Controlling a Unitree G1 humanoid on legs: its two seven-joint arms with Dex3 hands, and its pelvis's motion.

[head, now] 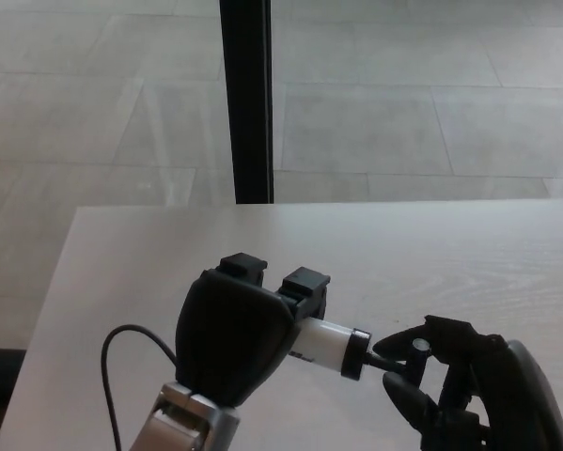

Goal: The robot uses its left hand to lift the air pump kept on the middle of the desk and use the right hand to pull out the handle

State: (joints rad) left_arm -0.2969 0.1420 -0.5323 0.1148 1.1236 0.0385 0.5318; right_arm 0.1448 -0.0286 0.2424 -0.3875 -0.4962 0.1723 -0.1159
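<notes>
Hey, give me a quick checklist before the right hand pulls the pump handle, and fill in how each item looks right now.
1. Left hand wrapped around the pump: ok.
2. Pump lifted off the desk: cannot tell; the hand hides what is under it.
3. Right hand at the handle: ok, its fingers sit around the T-bar.
4. Firm closure on the handle: cannot tell; the fingers overlap it, but contact is unclear.
5. Rod pulled out: not ok, only a short stub shows.
6. Cable clear of the pump: ok, it loops off to the left.
</notes>
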